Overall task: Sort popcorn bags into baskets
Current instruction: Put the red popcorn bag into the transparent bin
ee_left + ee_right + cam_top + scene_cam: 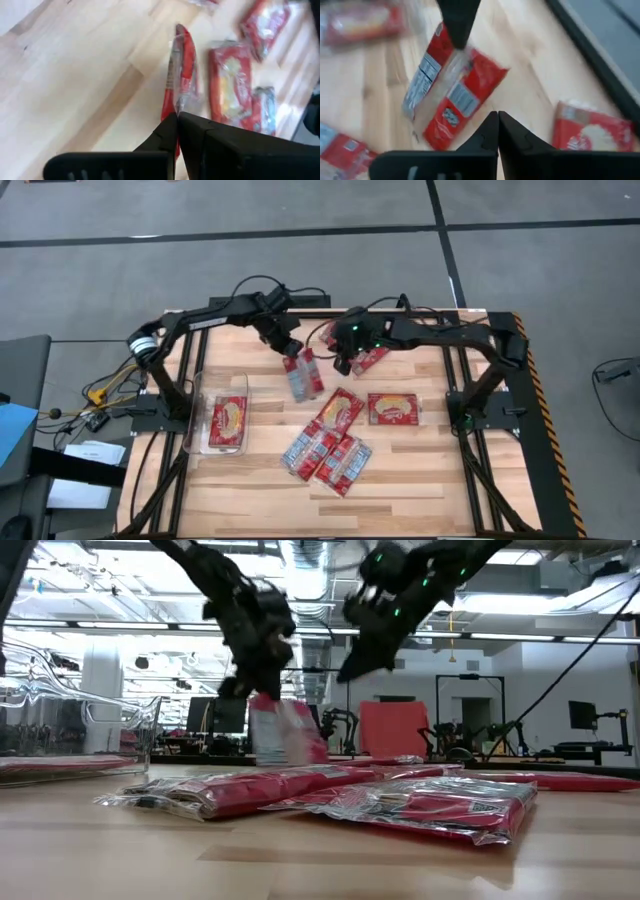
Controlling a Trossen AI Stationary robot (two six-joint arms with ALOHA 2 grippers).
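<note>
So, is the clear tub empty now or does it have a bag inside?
Not empty: the clear tub holds one popcorn bag, lying flat with its cream-yellow picture facing up, seen in the high view.

You cannot read any words or numbers here. The popcorn bags point(392, 409) have print on them, but it is too small and blurry to make out. The bag point(451, 95) hanging just in front of the right tool point(498, 116) shows a white label with tiny lines you cannot read.
</note>
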